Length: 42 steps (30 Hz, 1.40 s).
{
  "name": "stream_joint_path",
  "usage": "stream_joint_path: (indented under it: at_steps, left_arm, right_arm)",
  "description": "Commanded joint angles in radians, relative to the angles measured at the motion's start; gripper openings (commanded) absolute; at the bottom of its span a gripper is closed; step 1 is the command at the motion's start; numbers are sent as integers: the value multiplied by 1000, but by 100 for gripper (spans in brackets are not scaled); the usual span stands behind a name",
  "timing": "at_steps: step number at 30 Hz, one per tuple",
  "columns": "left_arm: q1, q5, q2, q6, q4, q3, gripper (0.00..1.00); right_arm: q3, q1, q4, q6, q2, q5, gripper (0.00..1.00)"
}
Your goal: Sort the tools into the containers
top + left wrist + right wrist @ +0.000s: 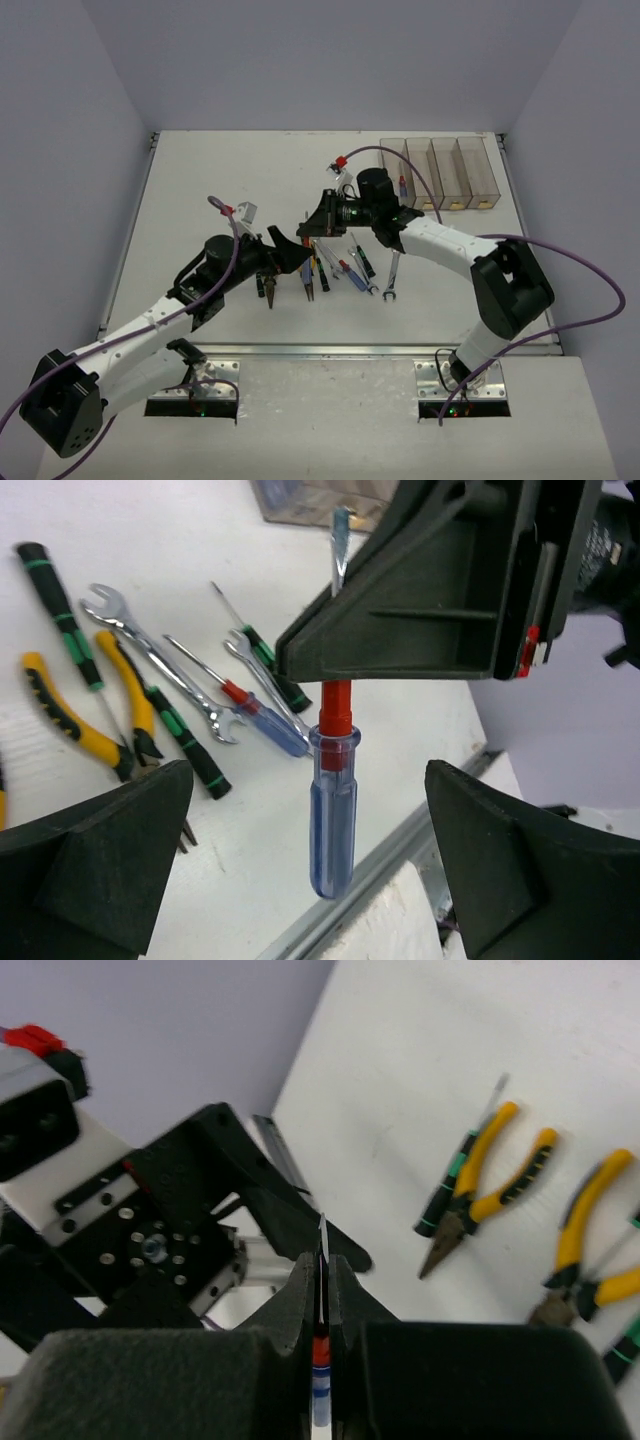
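My right gripper [322,1266] is shut on the thin shaft of a blue/red-handled screwdriver [333,810] and holds it in the air with the handle hanging down. My left gripper [310,870] is open, with one finger on each side of that handle and not touching it. In the top view the two grippers meet above the table's middle, left [288,252] and right [320,224]. Two yellow-and-black pliers [490,1185] [590,1250], green/black screwdrivers [62,615], another blue/red screwdriver [262,720] and silver wrenches [150,650] lie on the table. The containers [440,175] stand at the back right.
The leftmost bin holds a small red-and-blue tool [402,185]. The loose tools lie in a cluster [340,272] in front of both grippers. A metal rail [330,350] runs along the table's near edge. Purple cables loop from both arms.
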<state>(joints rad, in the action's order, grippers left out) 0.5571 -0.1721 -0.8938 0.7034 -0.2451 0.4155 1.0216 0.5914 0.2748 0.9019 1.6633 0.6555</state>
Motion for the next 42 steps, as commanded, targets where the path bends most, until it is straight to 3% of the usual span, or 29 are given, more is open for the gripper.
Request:
stream_joint_path:
  at_steps: [1,3,6,11,17,20,23,26,30,31,32,37,40,42]
  left_arm:
    - [4,219,32,-38,252,141,100]
    - [4,353,32,-27,441,192,100]
    - [4,404,12,-24,557,232,100]
    - [4,359,-18,-26,568,228,100]
    - [4,296,-80,-82,613,276,100]
    - [3,319,-79,-107,698,338,100]
    - [4,337,-56,-126,769,411,100]
    - [4,387,-39,-168,854,495,100]
    - [5,461,-25,-231,901,533,100]
    - [4,513,-18,-257,924,540,100]
    - [4,528,-12,-266,932,539,100]
    - [4,742,43,-244,919,459,100]
    - [4,803,79,-207,930,445,100]
    - [4,826,107,-199,931,445,100]
  right_arm:
    - [95,-76,-210,-181,-66,-183,0]
    - [156,-160,-302,-234,-62,-279,0]
    - [303,-268,-462,-345,-5,-477,0]
    - [566,-405,-595,-427,177,-569,0]
    - [990,-445,-775,-597,449,-735,0]
    - [1064,-458,-799,-642,527,-750,0]
    - [1083,-461,-810,-668,571,-746,0]
    - [1055,-461,-820,-662,583,-715,13]
    - [1051,-461,-852,-644,576,-675,38]
    - [1074,-459,-880,-638,572,-675,55]
    - [1092,-458,-903,-635,563,-674,59]
    - [990,-409,-943,-572,394,-689,62]
    - [674,-293,-862,-548,186,-703,59]
    - [474,-234,-777,-534,78,-706,51]
